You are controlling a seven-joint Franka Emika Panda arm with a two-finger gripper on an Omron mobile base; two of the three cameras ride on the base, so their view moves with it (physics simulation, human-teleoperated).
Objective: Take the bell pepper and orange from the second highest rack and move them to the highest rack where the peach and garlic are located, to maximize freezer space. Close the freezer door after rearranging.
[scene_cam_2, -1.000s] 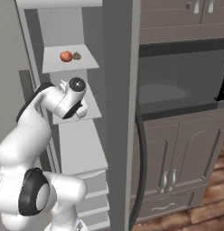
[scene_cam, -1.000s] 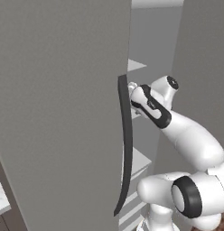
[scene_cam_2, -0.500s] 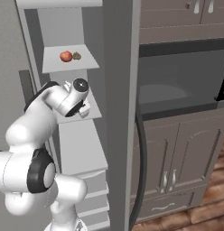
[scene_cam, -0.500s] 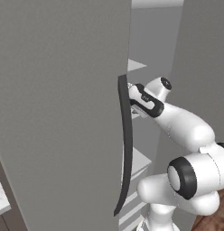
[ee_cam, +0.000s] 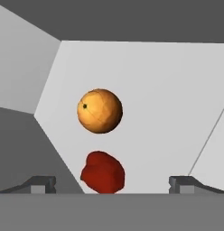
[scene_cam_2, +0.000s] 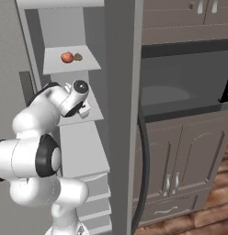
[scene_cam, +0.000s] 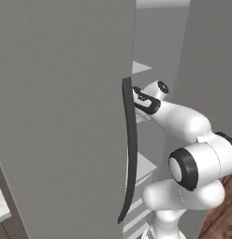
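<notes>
In the hand view an orange (ee_cam: 100,111) sits on the pale second highest rack (ee_cam: 168,113), with a red bell pepper (ee_cam: 103,172) just in front of it. My gripper (ee_cam: 113,184) is open, its tips spread wide to either side of the pepper and not touching it. In the right base view the peach (scene_cam_2: 66,57) and the garlic (scene_cam_2: 77,57) lie side by side on the highest rack (scene_cam_2: 90,64), and my hand (scene_cam_2: 80,97) reaches in over the rack (scene_cam_2: 96,114) below them. The freezer door (scene_cam: 61,116) stands open on the right.
The closed left door's long black handle (scene_cam: 130,149) hangs close beside my forearm. The freezer's other door (scene_cam_2: 122,114) is open, with its own curved handle (scene_cam_2: 142,170). Right of it are a dark built-in oven (scene_cam_2: 185,92) and brown cabinets (scene_cam_2: 180,160).
The arm has stretched forward and the elbow has swung up. The hand has gone a little deeper into the freezer at the second highest rack.
</notes>
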